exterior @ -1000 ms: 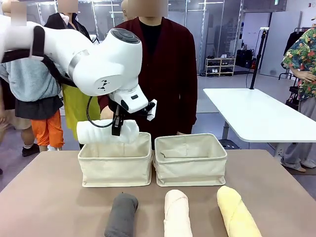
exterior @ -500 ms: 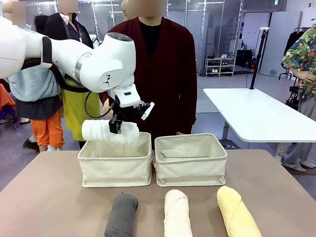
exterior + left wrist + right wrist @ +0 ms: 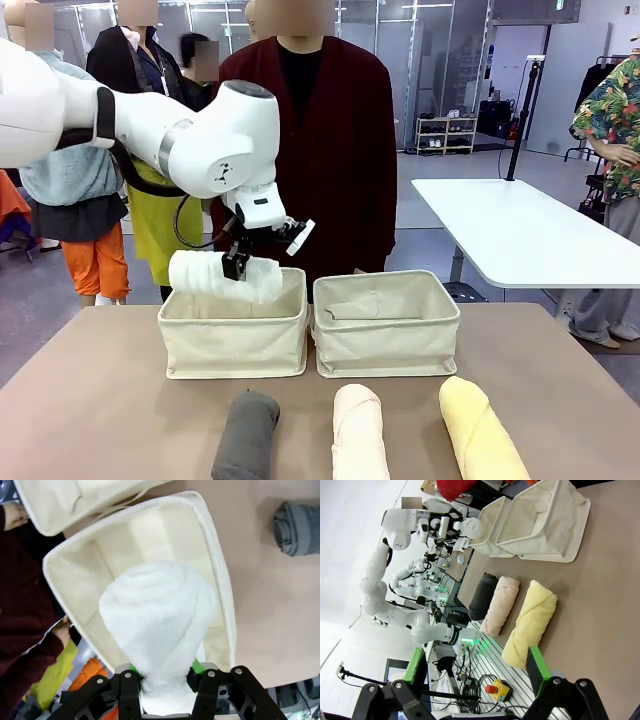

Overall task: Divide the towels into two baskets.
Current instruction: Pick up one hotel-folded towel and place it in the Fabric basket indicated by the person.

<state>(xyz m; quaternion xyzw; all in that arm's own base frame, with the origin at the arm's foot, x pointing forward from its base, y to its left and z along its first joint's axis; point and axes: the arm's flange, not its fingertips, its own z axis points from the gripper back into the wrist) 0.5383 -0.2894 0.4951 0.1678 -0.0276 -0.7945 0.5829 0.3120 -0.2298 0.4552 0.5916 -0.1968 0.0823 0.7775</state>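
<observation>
White towel roll (image 3: 222, 278) clenched in my left jaws, over the left basket (image 3: 235, 345), far edge of the desk (image 3: 90, 400), my right jaws released.

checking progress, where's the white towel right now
In the front view, on the left side, the white towel is held in the left fingers just above the left basket.

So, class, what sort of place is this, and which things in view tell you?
Probably a robotics test space in an open, glass-walled hall, not a home: a red emergency-stop button and loose cables beside the table, glass partitions behind the person, a shoe rack farther back.
</observation>
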